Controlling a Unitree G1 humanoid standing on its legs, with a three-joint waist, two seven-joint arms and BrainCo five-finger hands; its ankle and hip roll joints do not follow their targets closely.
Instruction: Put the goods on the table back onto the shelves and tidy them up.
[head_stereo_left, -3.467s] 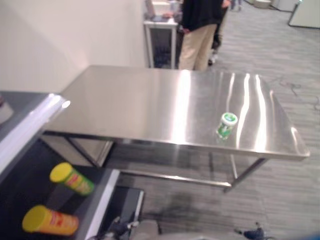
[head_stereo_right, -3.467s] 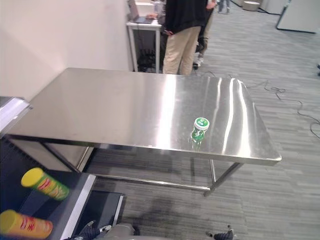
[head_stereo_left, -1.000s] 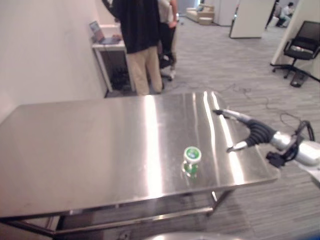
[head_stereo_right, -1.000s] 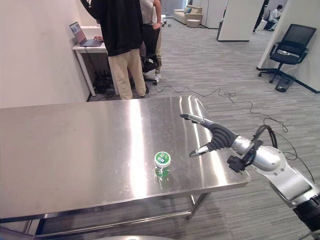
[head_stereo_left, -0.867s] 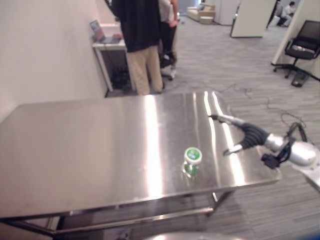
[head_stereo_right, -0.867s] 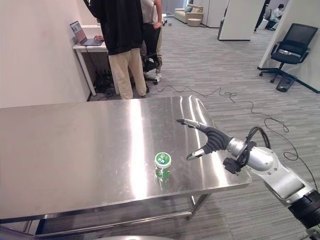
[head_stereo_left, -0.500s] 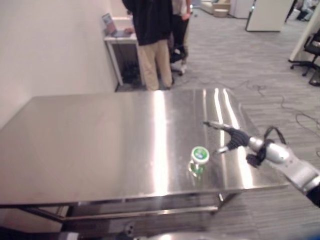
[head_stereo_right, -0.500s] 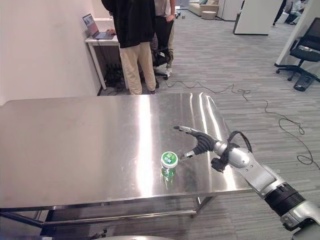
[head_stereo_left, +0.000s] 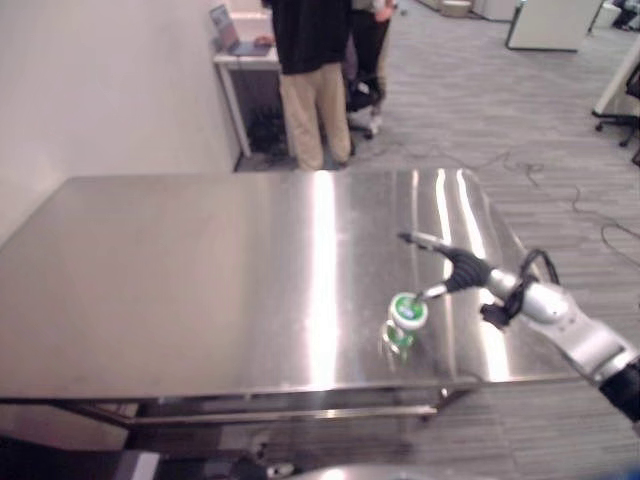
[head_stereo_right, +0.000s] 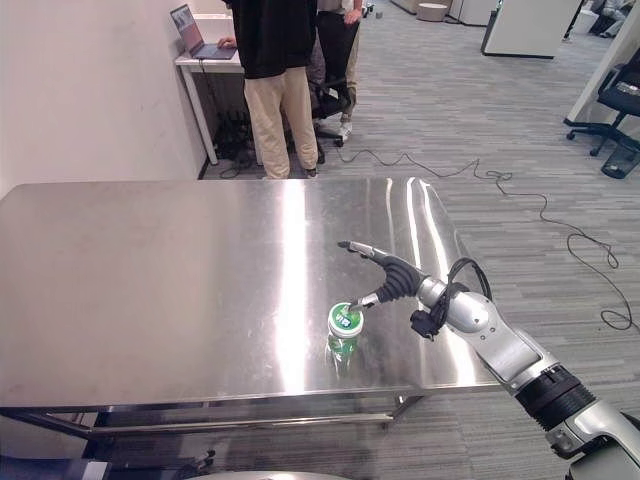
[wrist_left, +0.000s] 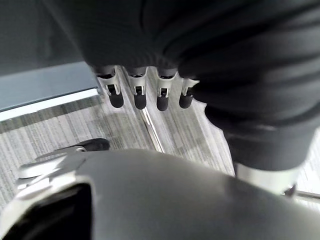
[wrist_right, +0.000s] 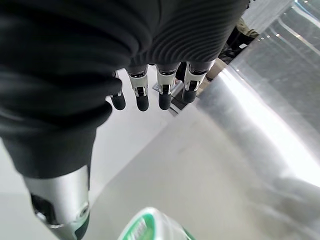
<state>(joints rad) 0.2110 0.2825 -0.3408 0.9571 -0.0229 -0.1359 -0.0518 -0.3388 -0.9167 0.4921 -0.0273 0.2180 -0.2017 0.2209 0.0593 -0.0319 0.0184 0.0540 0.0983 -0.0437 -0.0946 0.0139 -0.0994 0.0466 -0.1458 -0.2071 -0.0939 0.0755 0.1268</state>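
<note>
The right hand (head_stereo_right: 392, 277) has been brought closer to the green-lidded bottle (head_stereo_right: 344, 331), fingers spread wide; the desk (head_stereo_right: 150, 280) is otherwise bare.

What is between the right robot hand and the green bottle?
Nothing. In the right eye view the open right robot hand is just beside the bottle, thumb near its cap, with only bare table between them.
</note>
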